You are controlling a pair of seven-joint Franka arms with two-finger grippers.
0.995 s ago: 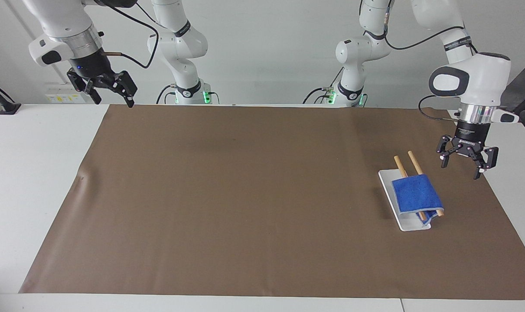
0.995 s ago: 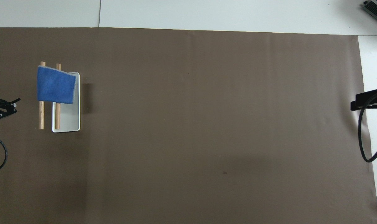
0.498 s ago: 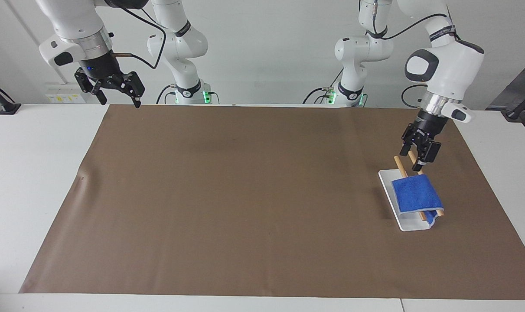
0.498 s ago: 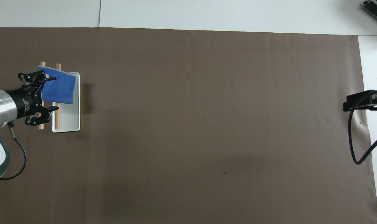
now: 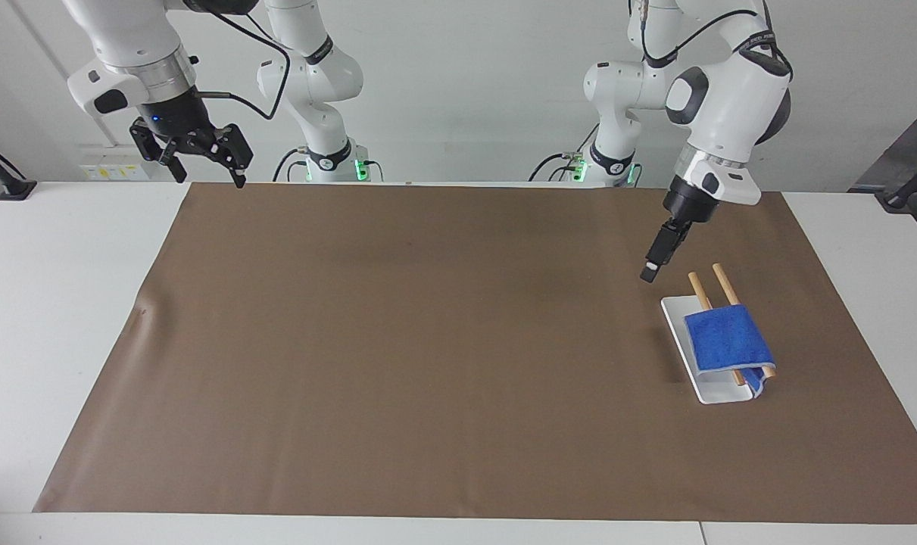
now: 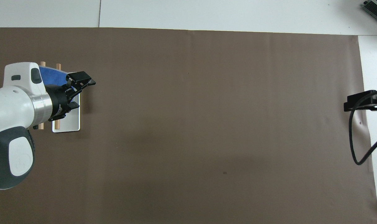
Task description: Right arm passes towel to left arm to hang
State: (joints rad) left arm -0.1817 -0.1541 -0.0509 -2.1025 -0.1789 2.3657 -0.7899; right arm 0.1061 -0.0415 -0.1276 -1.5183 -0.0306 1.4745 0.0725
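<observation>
1. Brown mat (image 5: 397,341) covers the white surface (image 5: 64,318); white wall at the robots' end. Toward the left arm's end stands a white tray (image 5: 704,390) with two wooden rods (image 5: 697,286) raised over it.
2. Towel (image 5: 727,339), bright blue, lies draped over both rods, above the tray. No fingers touch it.
3. Change noted: half a second ago the left gripper (image 5: 659,256) hung over the rod ends just beside the towel; it has now swung off the rack and hangs over bare mat beside the tray, toward the table's middle. Its fingers are spread; nothing hangs from them.
4. Right gripper (image 5: 197,151) waits above the mat's edge at its own end, fingers spread, empty, barely moved.
5. Our reading: hanging looks complete; the left arm is withdrawing.
</observation>
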